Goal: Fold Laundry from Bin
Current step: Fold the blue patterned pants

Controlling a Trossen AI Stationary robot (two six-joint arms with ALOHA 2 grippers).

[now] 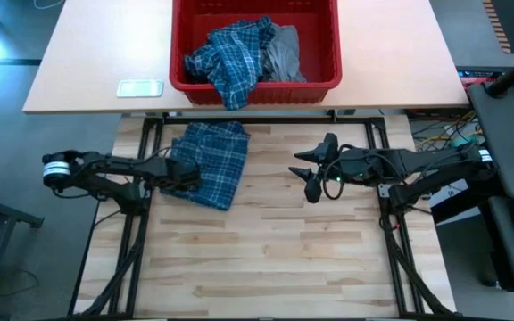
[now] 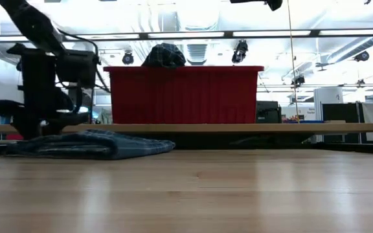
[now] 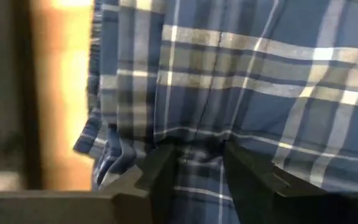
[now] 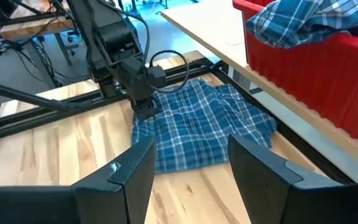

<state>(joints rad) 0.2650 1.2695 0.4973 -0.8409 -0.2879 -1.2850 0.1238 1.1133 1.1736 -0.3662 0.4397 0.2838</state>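
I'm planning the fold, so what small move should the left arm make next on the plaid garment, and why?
Probably close the left gripper fully on the plaid garment's edge, then lift. Its fingers straddle a ridge of cloth with a gap showing, and the garment lies folded fairly flat on the wooden table. The right gripper hangs open, clear.

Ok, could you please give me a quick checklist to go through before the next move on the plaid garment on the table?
1. Plaid garment lies on the wooden table, outside the bin: ok.
2. Left gripper is down on the garment's edge: ok.
3. Left gripper has firmly pinched cloth: not yet, it is still partly open.
4. Right gripper is open, holding nothing, hovering clear of the garment: ok.
5. Garment lies flat and smoothed: mostly ok, it has slight wrinkles.
6. Red bin emptied: not ok, a plaid shirt and a grey garment remain inside.
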